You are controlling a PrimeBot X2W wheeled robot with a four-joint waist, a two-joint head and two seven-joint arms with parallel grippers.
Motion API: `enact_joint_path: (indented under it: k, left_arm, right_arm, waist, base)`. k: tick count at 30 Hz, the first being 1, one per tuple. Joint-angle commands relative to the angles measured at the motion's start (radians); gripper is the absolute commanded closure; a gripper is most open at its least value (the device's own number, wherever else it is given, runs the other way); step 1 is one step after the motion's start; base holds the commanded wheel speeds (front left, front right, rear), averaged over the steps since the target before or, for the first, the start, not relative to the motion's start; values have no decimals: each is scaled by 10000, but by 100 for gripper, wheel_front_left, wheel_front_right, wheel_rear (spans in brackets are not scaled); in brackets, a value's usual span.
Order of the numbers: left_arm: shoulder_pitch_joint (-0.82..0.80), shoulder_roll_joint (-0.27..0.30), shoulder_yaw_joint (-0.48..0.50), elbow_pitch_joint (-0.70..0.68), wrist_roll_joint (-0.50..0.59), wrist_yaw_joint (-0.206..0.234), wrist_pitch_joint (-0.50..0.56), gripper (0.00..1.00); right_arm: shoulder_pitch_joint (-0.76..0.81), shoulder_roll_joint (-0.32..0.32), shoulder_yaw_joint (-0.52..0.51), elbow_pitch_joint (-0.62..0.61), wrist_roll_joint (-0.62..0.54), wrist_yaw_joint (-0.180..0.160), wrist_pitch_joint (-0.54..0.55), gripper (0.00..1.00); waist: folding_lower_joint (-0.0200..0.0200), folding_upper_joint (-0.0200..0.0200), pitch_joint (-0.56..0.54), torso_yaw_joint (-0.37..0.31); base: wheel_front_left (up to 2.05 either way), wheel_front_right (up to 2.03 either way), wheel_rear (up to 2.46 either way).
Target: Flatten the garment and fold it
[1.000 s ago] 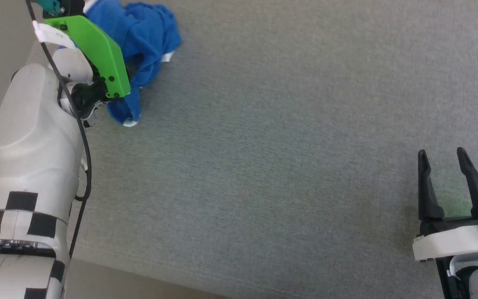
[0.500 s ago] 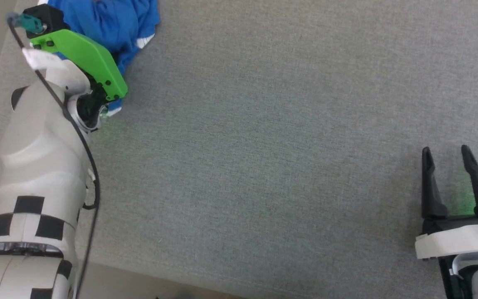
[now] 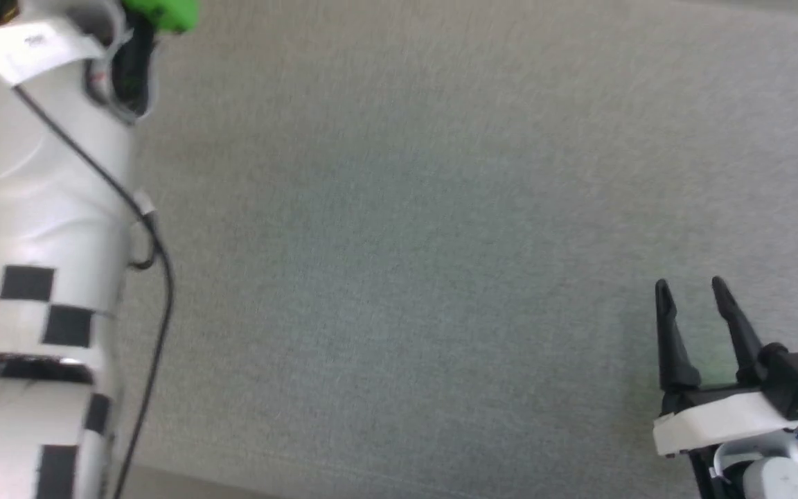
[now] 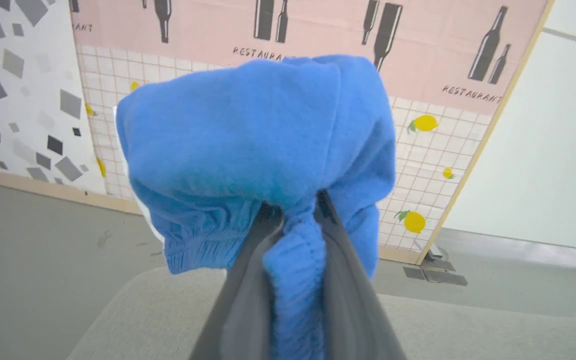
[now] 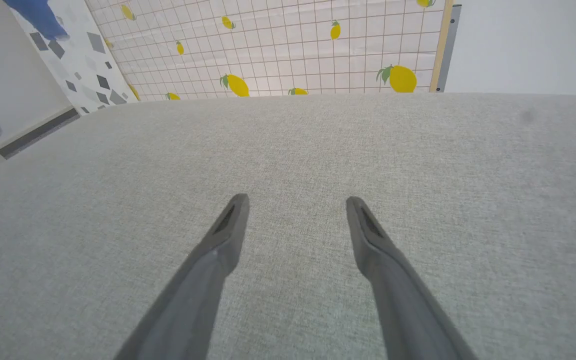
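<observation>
Grey counter (image 3: 399, 242): left claw (image 4: 294, 204), open a second ago, now grips the bunched shorts (image 4: 248, 135), lifted clear, ready for flattening; right claw (image 3: 690, 283) gapes empty.

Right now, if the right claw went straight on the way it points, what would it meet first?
The way looks free: the right claw would likely meet the grey fabric surface itself, or, if skimming, the lemon-print panel beyond it. Depth is unclear.
</observation>
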Motion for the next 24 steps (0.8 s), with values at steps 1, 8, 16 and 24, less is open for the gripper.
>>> enact_joint_path:
  k: [1,8,16,24]
  left_arm:
    - [-119,-324,-196,-252,-203,-94,-36,100]
    - [1011,-1288,-1884,-1530,-903,-152,479,100]
    - [3158,-1528,-4928,-1859,-1731,-155,1331,100]
    - [4762,-1108,-6951,-424,-2945,-114,5093,100]
  right_arm:
    - [-138,-4,45,148,135,-15,-127,0]
    - [-84,-4,50,595,405,-15,-297,0]
    - [-91,-4,-43,677,575,-15,-335,0]
    - [63,-4,-132,569,684,-15,-339,0]
  waist:
    - [0,-1,-922,-663]
    - [0,-1,-1429,-1619]
    - [0,-1,-1299,-2463]
    - [0,-1,-1351,-2267]
  base:
    - [0,0,0]
    - [0,0,0]
    - [0,0,0]
    - [0,0,0]
